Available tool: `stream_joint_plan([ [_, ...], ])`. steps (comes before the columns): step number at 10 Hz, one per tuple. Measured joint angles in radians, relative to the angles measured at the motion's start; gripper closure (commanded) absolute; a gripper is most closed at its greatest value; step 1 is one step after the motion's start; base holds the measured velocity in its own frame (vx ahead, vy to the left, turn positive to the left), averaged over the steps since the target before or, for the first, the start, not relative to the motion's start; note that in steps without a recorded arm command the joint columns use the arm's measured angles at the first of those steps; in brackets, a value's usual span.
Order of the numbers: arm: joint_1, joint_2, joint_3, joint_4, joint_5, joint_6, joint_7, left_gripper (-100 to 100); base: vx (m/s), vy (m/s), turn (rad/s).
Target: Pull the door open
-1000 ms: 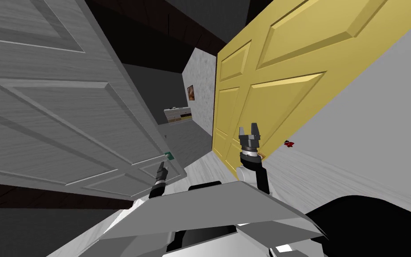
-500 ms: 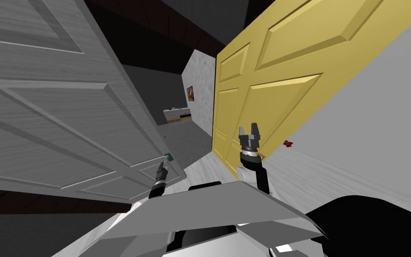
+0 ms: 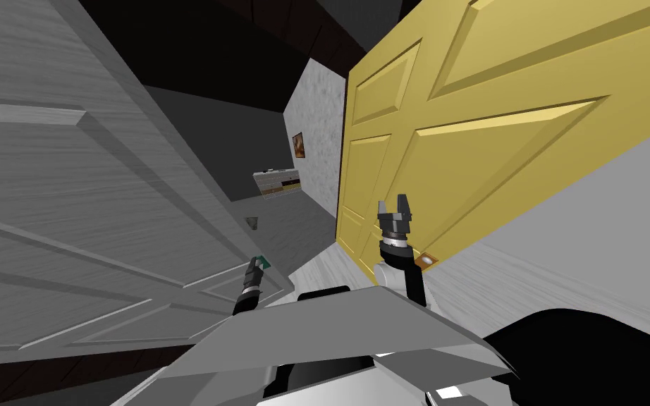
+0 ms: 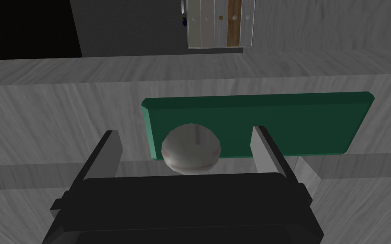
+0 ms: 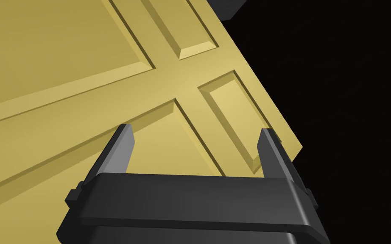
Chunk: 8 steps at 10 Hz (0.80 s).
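**A:** Which step is in hand?

**B:** The grasp, I'd judge. The left tool has its blades spread, one on each side of the round, pale knob, and neither touches it.

**A:** So what does the next move call for?

**B:** Closing squarely on the knob, then drawing back along the door's arc. A shallow pinch on a round knob could slip.

**A:** And the other arm?

**B:** The right tool is raised, empty, with its blades apart, before the yellow door.

**A:** How does the door look?

**B:** The knob sits on a green plate near the free edge of the grey door, which is panelled and faintly grained, on my left. A far cabinet shows past that edge, so it looks partly open.
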Motion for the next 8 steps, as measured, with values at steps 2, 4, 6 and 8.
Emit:
stream_joint_plan([
  [2,0.000,0.000,0.000,0.000,0.000,-0.001,0.000,100,-0.023,-0.008,-0.008],
  [4,-0.001,0.001,0.000,0.000,0.000,0.001,-0.001,100,-0.015,-0.001,-0.003],
  [6,0.000,-0.001,-0.001,0.001,-0.001,0.002,-0.001,100,-0.003,-0.001,0.001],
  [8,0.002,0.005,-0.006,0.000,-0.003,0.000,0.006,100,-0.139,0.035,-0.095],
])
